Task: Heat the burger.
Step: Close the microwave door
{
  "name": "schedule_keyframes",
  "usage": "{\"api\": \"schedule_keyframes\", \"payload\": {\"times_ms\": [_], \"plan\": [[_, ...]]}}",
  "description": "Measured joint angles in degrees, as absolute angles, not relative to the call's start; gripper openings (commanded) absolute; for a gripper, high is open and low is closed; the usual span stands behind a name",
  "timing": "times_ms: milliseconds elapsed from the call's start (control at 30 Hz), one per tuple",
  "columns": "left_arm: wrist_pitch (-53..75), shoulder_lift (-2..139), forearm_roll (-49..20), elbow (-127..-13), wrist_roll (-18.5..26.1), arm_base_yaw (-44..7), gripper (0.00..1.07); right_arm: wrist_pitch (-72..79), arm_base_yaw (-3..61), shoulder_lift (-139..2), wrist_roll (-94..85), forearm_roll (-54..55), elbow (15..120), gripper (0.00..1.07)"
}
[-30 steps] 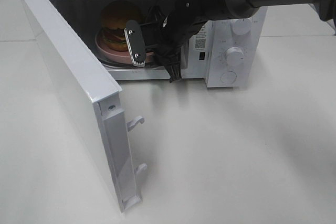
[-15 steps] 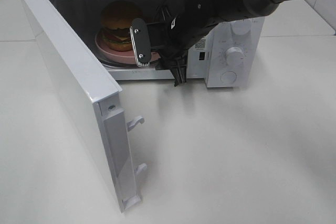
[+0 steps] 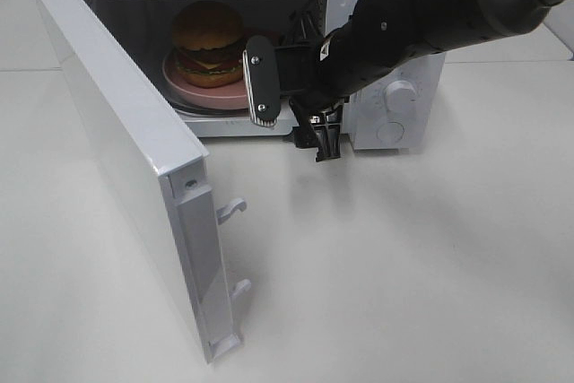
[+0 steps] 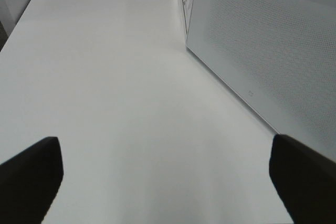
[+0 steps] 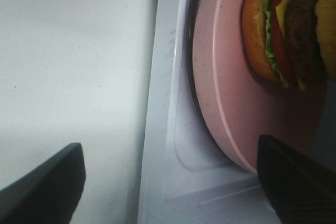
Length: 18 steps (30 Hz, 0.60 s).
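The burger (image 3: 208,42), with a golden-brown bun and red, yellow and green layers, sits on a pink plate (image 3: 215,93) inside the open microwave (image 3: 395,60). My right gripper (image 3: 294,114) hangs just outside the oven's mouth, right of the plate. It is open and holds nothing. Its wrist view shows the burger (image 5: 286,30) lying on the plate (image 5: 236,98), with the gripper (image 5: 173,182) spread wide over the oven's white sill. My left gripper (image 4: 167,177) is open above bare table and is out of the high view.
The microwave door (image 3: 134,150) swings far out to the front left, with its latch hooks (image 3: 231,211) on the free edge. Its perforated outer face (image 4: 262,51) stands beside the left gripper. Control knobs (image 3: 401,91) lie behind my right arm. White table (image 3: 404,266) spreads in front.
My right gripper has spread its jaws and drawn back to the right, away from the plate's rim and out of the oven's mouth. The burger and plate stayed inside.
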State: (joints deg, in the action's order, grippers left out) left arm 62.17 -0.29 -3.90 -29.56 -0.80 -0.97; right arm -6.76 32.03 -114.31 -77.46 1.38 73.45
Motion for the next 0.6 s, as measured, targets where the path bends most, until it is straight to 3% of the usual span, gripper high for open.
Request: {"api": "schedule_keyframes", "payload": {"times_ms": [267,600], "plan": [[62.2,-0.3,-3.9,-29.6,-0.8,-1.0,1.00,-5.5,32.0,-108.7,-70.3,0.0,67.6,0.86],[62.2,-0.3,-3.9,-29.6,-0.8,-1.0,1.00,-6.8,31.7,-101.2,-44.2,0.0,62.6,0.80]]}}
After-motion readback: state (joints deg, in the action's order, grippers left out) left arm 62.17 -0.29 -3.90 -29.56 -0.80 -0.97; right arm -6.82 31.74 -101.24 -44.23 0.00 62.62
